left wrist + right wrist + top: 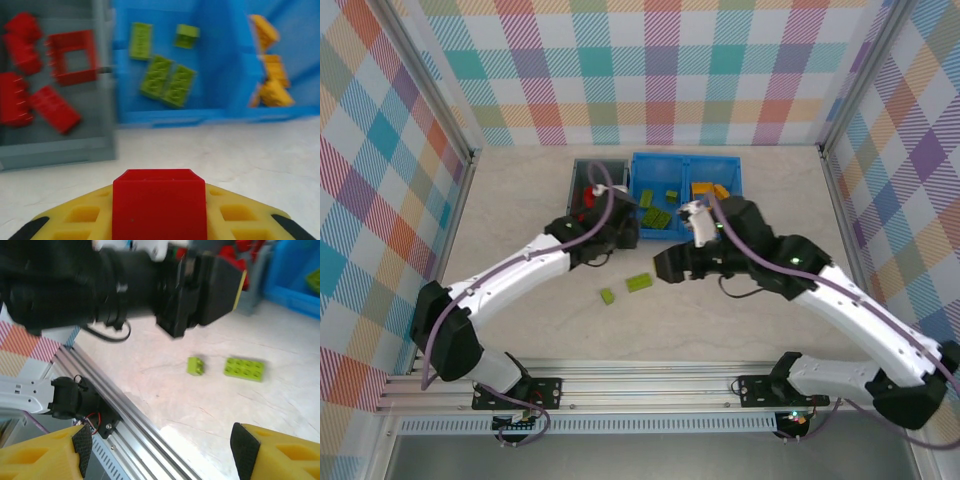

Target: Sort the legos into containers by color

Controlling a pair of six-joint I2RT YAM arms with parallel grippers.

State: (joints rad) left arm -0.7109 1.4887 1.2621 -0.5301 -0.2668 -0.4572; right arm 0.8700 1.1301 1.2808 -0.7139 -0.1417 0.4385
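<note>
1. Hovering in the top view, the left gripper (618,236) sat just short of the grey bin (575,178). The right gripper (663,266) hung near a green plate (639,282), which lay slantwise on the table (510,200).
2. Left wrist: the fingers pinched a red brick (159,200) facing both bins, its long axis unclear.
3. Right wrist: the fingers (60,455) were spread wide and empty, and the plate's long axis ran across the view.

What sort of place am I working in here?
Likely a staged robot test booth, not a home: checked backdrop panels wall in a pale tabletop, with an aluminium rail along its near edge.
</note>
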